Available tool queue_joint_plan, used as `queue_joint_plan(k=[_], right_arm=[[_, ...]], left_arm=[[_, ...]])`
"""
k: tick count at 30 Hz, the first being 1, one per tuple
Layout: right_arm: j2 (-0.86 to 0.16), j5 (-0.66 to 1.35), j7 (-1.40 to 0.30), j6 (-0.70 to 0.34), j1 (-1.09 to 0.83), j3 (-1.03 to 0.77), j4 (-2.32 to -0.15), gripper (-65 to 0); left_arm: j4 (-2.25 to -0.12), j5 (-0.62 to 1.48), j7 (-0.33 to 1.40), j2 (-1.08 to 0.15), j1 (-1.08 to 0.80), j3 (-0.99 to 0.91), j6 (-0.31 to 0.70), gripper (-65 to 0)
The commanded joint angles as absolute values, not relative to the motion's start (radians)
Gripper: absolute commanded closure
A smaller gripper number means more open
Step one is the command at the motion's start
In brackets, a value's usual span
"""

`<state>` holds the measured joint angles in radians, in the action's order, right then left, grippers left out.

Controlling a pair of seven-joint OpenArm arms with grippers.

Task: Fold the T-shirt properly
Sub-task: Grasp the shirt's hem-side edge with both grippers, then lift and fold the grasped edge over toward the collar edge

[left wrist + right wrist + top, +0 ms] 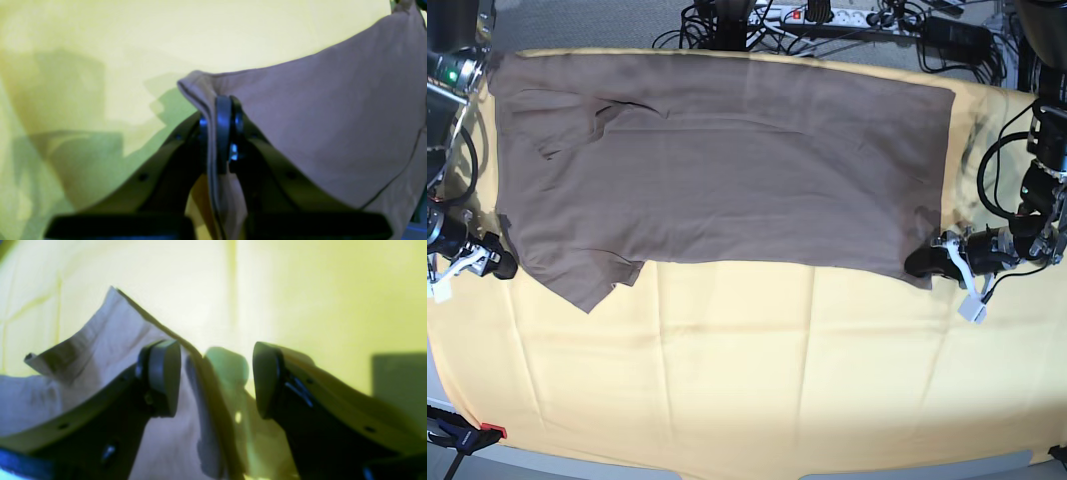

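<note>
Left gripper (220,133) pinching T-shirt (727,160), right gripper (217,380) agape

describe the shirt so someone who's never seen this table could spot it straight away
A pale-yellow cloth covers the whole table. Spread flat across its far half lies the T-shirt, a plain taupe short-sleeved shirt with no print. It is the only dark fabric there, and the left gripper pinches its near corner.
</note>
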<state>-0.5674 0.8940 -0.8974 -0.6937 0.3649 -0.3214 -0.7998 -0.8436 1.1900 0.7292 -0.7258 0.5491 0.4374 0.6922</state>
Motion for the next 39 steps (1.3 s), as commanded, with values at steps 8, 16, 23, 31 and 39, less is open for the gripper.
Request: queue_joint_plan(k=[8, 16, 23, 31, 39], right_arm=[[-0.548, 0.95, -1.005, -0.698, 0.413, -0.225, -0.759, -36.4], [-0.541, 1.013, -1.052, -0.698, 0.413, -0.222, -0.759, -12.1], [-0.54, 0.87, -0.793, -0.698, 0.429, -0.222, -0.759, 0.0], [-0.527, 0.689, -0.706, -0.691, 0.533, -0.222, -0.759, 0.0], [-0.527, 0.593, -0.655, -0.663, 0.621, -0.222, -0.759, 0.0]], left_arm=[[-0.854, 1.216, 0.703, -0.745, 0.579, 0.428, 0.698, 0.0], [-0.854, 1.216, 0.694, -0.745, 0.58, 0.428, 0.698, 0.0], [-0.854, 1.196, 0.639, -0.745, 0.59, 0.427, 0.698, 0.0], [-0.854, 1.035, 0.495, -0.71, 0.641, 0.36, 0.698, 0.0], [-0.852, 0.858, 0.404, -0.627, 0.699, 0.311, 0.669, 0.0]])
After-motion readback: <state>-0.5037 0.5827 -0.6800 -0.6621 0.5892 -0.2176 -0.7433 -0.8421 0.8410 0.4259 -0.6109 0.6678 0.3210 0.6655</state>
